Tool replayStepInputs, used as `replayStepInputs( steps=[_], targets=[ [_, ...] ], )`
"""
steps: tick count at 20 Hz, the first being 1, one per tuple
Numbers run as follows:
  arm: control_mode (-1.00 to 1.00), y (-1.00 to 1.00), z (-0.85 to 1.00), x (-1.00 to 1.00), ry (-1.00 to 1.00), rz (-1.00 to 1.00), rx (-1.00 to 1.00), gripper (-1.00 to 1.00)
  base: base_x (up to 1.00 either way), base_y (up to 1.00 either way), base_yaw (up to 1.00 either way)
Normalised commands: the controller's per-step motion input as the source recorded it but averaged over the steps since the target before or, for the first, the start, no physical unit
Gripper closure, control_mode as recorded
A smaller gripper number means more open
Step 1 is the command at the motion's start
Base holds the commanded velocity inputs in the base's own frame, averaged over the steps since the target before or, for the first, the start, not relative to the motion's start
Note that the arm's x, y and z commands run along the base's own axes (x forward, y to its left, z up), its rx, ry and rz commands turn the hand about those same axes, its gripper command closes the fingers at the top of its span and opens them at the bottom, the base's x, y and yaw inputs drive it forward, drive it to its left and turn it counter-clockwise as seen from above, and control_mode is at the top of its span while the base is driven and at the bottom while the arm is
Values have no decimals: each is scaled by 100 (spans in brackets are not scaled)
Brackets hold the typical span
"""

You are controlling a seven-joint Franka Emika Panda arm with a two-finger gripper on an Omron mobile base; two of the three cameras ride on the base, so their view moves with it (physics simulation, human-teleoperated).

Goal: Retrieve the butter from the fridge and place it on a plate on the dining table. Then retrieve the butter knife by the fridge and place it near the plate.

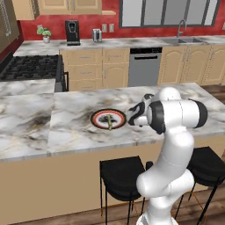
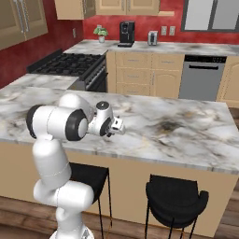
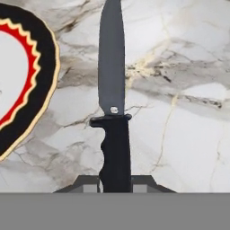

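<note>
The plate, with a red-orange rim and a pale centre, rests on the marble dining table. The slim olive-yellow butter lies on it. My gripper is shut on the black handle of the butter knife. The knife's grey blade points away from the hand, over bare marble just beside the plate's rim. From the left base view the gripper sits at the plate's right edge. From the right the gripper hovers low over the table. Whether the knife touches the marble I cannot tell.
Black stools stand under the table's near overhang, beside my base. Beyond the table are a gas stove, a steel dishwasher, tan cabinets and a back counter with a coffee machine.
</note>
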Motion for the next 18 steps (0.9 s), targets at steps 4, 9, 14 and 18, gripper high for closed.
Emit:
replayStepInputs(
  steps=[4, 9, 14, 18],
  targets=[
    [-100, 21, -19, 29, 0, -1, 0, 100, 0, 0, 0],
    [-100, 12, -21, 27, 0, -1, 0, 100, 0, 0, 0],
    [-100, 0, -41, 29, 0, 0, 0, 100, 0, 0, 0],
    [-100, 0, -30, 33, 0, 0, 1, 100, 0, 0, 0]
  ],
)
